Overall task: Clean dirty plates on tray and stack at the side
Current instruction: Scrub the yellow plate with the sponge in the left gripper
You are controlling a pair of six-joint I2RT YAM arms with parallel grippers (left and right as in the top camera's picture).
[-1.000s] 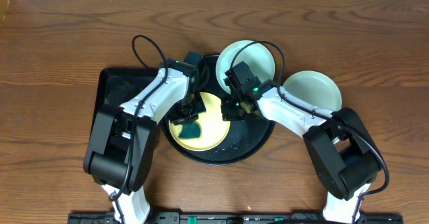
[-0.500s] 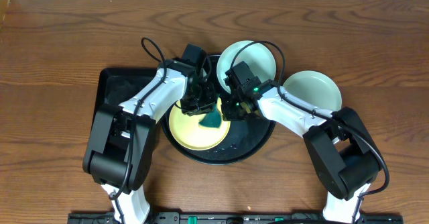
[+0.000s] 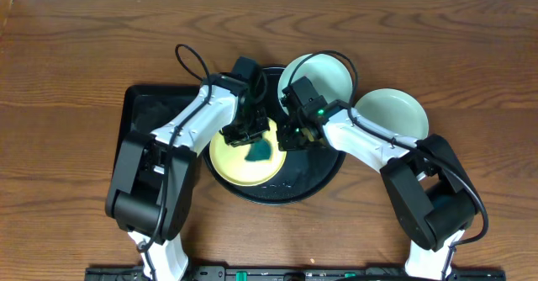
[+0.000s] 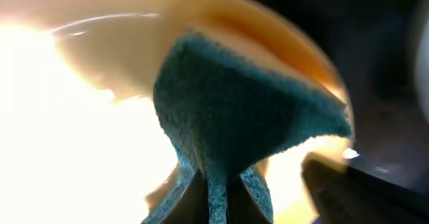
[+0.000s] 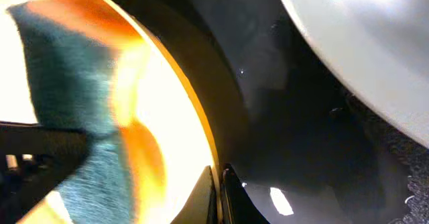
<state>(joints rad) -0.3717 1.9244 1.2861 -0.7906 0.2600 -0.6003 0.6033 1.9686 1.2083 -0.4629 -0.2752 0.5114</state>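
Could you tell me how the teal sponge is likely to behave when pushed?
Probably soft: the sponge folds where the left gripper pinches it. Likely light, with a fuzzy surface that should drag on the yellow plate.
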